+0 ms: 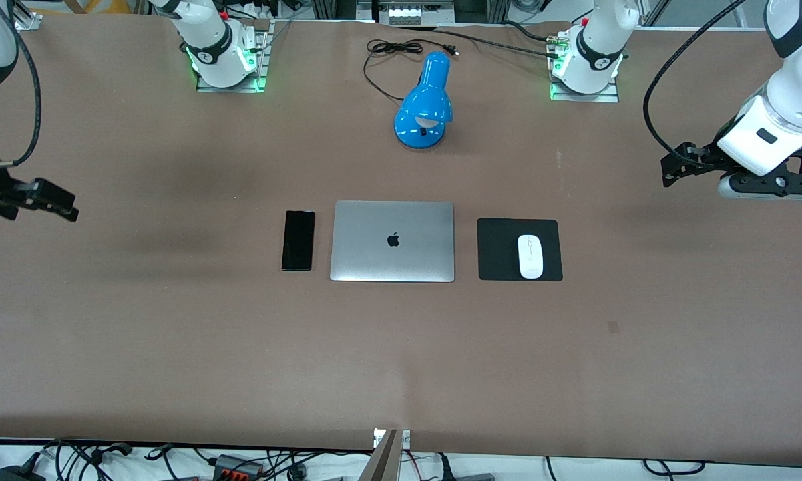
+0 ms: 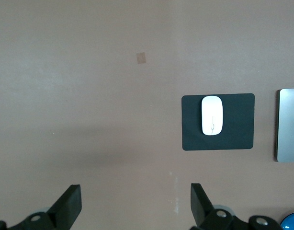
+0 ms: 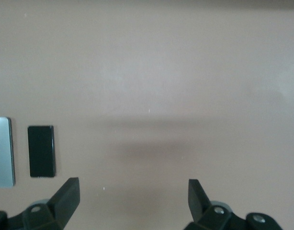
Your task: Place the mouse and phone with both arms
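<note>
The white mouse (image 1: pixel 530 256) lies on a black square pad (image 1: pixel 501 250), beside the closed silver laptop (image 1: pixel 392 241) toward the left arm's end of the table. The black phone (image 1: pixel 298 240) lies flat beside the laptop toward the right arm's end. My left gripper (image 1: pixel 672 171) hangs open and empty over bare table past the pad; its wrist view shows its open jaws (image 2: pixel 136 191) and the mouse (image 2: pixel 212 115) some way off. My right gripper (image 1: pixel 67 206) hangs open and empty over bare table at the right arm's end; its wrist view shows its open jaws (image 3: pixel 132 187) and the phone (image 3: pixel 41 151).
A blue desk lamp (image 1: pixel 426 103) with a black cord stands farther from the front camera than the laptop, between the arm bases. A small tape patch (image 1: pixel 613 327) is on the brown table nearer to the camera than the pad. Cables run along the near table edge.
</note>
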Robot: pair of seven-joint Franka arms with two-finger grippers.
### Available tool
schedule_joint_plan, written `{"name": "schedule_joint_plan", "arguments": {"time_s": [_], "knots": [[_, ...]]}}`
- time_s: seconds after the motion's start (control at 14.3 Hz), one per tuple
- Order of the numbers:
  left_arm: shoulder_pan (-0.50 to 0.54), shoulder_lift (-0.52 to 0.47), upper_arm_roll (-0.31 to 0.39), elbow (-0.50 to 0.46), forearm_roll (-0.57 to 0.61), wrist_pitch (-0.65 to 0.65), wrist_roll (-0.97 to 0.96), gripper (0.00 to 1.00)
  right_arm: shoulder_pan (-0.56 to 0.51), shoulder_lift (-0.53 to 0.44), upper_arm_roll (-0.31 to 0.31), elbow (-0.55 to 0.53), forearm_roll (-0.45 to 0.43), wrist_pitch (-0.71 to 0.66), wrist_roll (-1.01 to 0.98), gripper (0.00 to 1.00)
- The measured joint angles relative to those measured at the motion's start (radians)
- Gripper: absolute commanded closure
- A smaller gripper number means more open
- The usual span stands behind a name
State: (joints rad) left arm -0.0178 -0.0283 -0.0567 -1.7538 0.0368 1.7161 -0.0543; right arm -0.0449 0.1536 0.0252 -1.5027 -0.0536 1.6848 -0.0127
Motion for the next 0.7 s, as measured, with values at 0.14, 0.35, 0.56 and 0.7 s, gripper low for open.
{"name": "schedule_joint_plan", "arguments": {"time_s": [0.14,0.35,0.56,0.7], "knots": [[0.000,0.000,0.001,0.001,0.000,-0.001,0.001,0.00,0.000,-0.056,-0.001,-0.077,0.000,0.004,0.000,0.00],[0.000,0.004,0.001,0.012,0.000,-0.001,0.002,0.00,0.000,-0.122,-0.001,-0.153,0.000,0.014,0.000,0.00],[0.003,0.029,0.001,0.057,0.000,-0.001,0.002,0.00,0.000,-0.139,-0.002,-0.163,0.001,0.014,0.000,0.00],[0.003,0.040,0.002,0.070,0.000,-0.001,0.002,0.00,0.000,-0.139,-0.005,-0.163,0.022,0.014,0.000,0.00]]}}
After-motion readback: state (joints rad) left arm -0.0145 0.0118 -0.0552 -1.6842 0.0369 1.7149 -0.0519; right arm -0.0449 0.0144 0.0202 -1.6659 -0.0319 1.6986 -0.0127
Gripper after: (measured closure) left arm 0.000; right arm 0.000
